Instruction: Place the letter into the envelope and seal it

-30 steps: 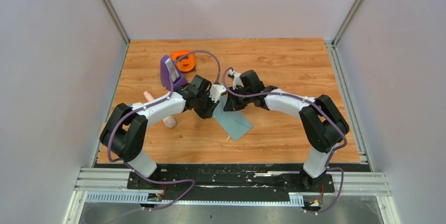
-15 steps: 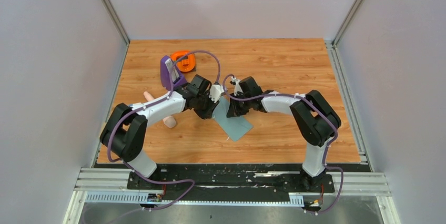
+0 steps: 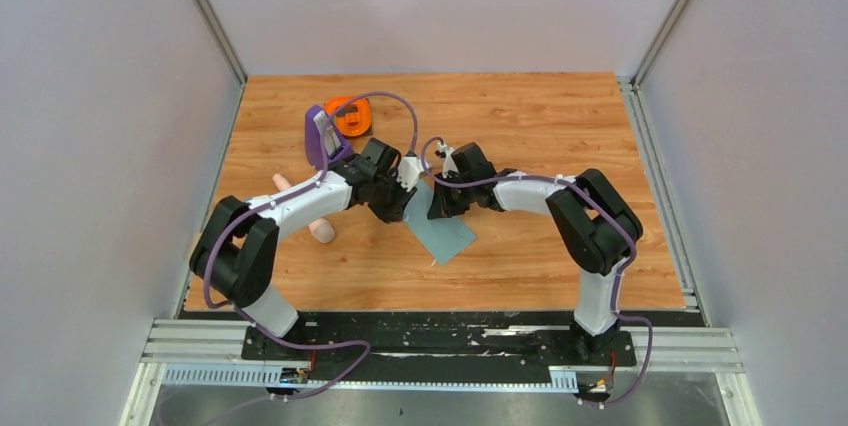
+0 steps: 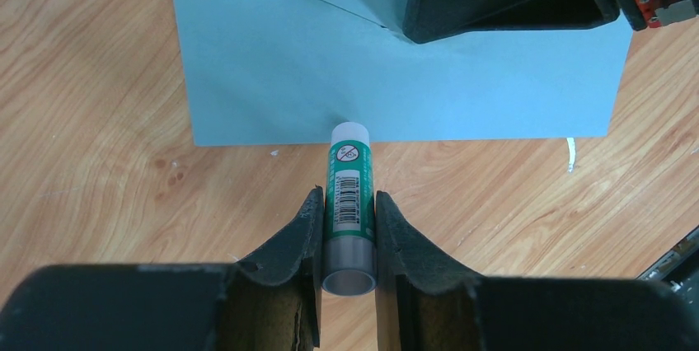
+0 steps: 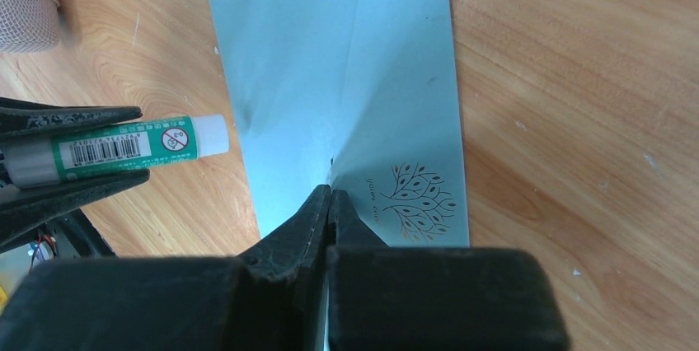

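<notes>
The grey-teal envelope [image 3: 447, 233] lies flat on the wooden table; it also shows in the left wrist view [image 4: 396, 79] and the right wrist view [image 5: 330, 54]. My left gripper [image 3: 405, 196] [image 4: 347, 196] is shut on a green glue stick [image 4: 349, 178] [image 5: 136, 147], whose white tip hovers by the envelope's near edge. My right gripper [image 3: 438, 204] [image 5: 331, 193] is shut at the point of the envelope's flap [image 5: 396, 161], which bears a dark tree print. The letter is not in view.
A purple holder [image 3: 322, 139] and an orange tape roll [image 3: 350, 116] stand behind the left gripper. A pinkish cylinder [image 3: 320, 229] lies under the left arm. A small white scrap [image 4: 570, 153] lies by the envelope's corner.
The right arm has drawn in to the left, its gripper staying on the envelope's flap. The left gripper with the glue stick has barely moved.
</notes>
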Tool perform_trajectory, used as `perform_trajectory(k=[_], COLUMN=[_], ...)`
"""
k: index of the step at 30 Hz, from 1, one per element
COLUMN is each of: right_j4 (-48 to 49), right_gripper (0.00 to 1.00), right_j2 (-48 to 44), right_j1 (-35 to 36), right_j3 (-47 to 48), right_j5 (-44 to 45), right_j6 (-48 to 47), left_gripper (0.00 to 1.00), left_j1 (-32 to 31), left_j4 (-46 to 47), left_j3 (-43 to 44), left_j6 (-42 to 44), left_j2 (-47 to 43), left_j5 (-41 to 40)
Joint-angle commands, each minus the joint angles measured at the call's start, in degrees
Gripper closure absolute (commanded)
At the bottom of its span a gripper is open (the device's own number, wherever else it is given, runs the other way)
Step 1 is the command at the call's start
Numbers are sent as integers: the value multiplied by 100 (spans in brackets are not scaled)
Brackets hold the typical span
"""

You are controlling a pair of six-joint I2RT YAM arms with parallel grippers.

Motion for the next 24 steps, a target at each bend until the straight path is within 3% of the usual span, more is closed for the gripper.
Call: perform_trajectory(k=[1,7,15,24], right_j4=[-497,-352,-170,62], right_gripper=[100,100,100,100], right_j2=[399,199,-429,300], right_j1=[-26,-61,-201,-205], right_j3=[33,62,334,446], right_j5=[398,-285,-591,-583], right_j6=[-81,146,430,508], left_gripper=[100,100,100,100], left_j1=[26,25,202,475], left_j4=[168,433,594,515], left_j3=[175,942,684,714], left_j6=[98,-183,-320,-278], left_j2=[-37,332,420,221], left_j5=[91,225,14,29])
